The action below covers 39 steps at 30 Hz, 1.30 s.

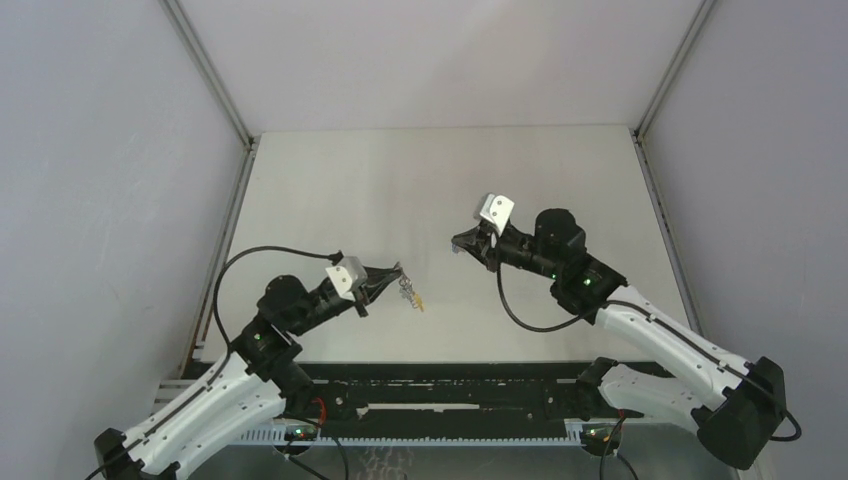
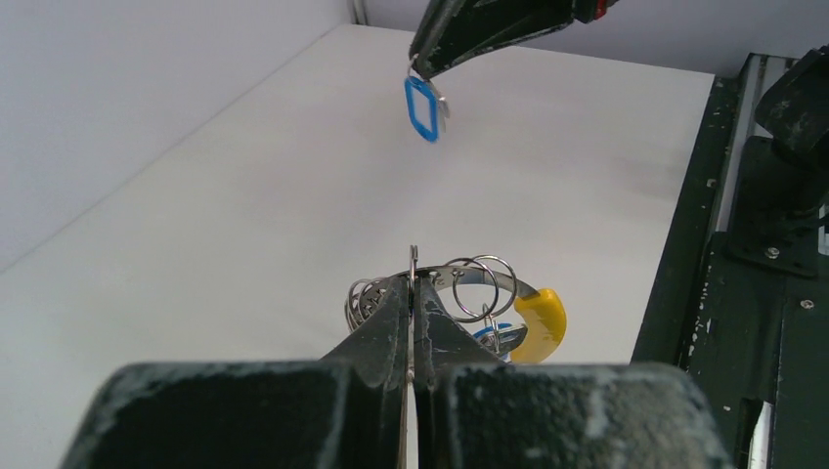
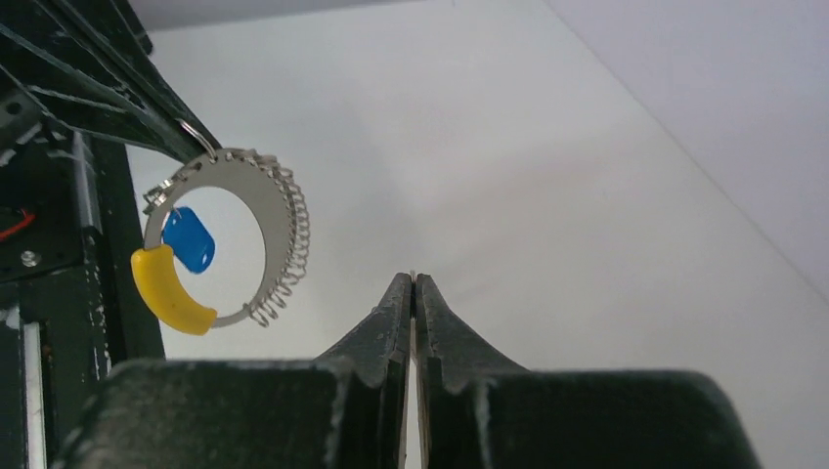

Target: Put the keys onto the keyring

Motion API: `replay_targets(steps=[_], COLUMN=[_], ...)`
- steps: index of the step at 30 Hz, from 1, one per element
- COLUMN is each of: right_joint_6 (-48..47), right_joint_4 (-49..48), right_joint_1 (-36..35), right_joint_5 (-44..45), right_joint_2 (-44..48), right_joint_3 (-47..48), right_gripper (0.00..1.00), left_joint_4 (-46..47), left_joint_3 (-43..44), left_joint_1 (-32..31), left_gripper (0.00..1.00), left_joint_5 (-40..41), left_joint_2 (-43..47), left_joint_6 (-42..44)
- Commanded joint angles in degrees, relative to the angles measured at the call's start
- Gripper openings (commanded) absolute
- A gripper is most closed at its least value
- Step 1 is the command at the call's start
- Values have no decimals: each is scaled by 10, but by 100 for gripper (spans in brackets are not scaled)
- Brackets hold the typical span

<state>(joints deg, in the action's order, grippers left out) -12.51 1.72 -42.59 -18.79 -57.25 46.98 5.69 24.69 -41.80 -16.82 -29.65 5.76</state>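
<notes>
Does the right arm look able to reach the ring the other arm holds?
Probably yes: the left gripper holds the keyring in the open, and nothing stands between it and the right gripper with its key.

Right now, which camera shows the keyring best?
The right wrist view: the keyring hangs face-on, whole loop visible, with its yellow section and a blue key inside. The left wrist view sees it nearly edge-on, partly behind the left tool. The top view shows only a tiny glint.
</notes>
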Motion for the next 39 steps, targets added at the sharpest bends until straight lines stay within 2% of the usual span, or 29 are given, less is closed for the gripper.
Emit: replay_targets(steps=[1,8,16,23,30,39], right_joint_6=[33,74,79,32,21,36], right_joint_4=[-128,-230,-302,-249,-261,-283], right_joint_1=[41,118,155,123,114,89], right_joint_5=[-182,-378,-513,-518,-507,-495], right_joint_2=[2,-37,-80,-61,-61,-62], right_joint_3=[2,-10,-25,-27,-25,-24], right_gripper=[0,0,0,0,0,0], left_joint_4=[23,37,37,21,1,4], left_joint_3=[71,132,167,163,150,152], left_joint_1=[7,31,65,65,64,60], left_gripper=[0,0,0,0,0,0], left_joint_5=[-42,-121,-218,-278,-298,-319], left_joint_2=[-40,-129,-200,-202,-167,-173], left_joint_6=[35,85,131,163,186,191])
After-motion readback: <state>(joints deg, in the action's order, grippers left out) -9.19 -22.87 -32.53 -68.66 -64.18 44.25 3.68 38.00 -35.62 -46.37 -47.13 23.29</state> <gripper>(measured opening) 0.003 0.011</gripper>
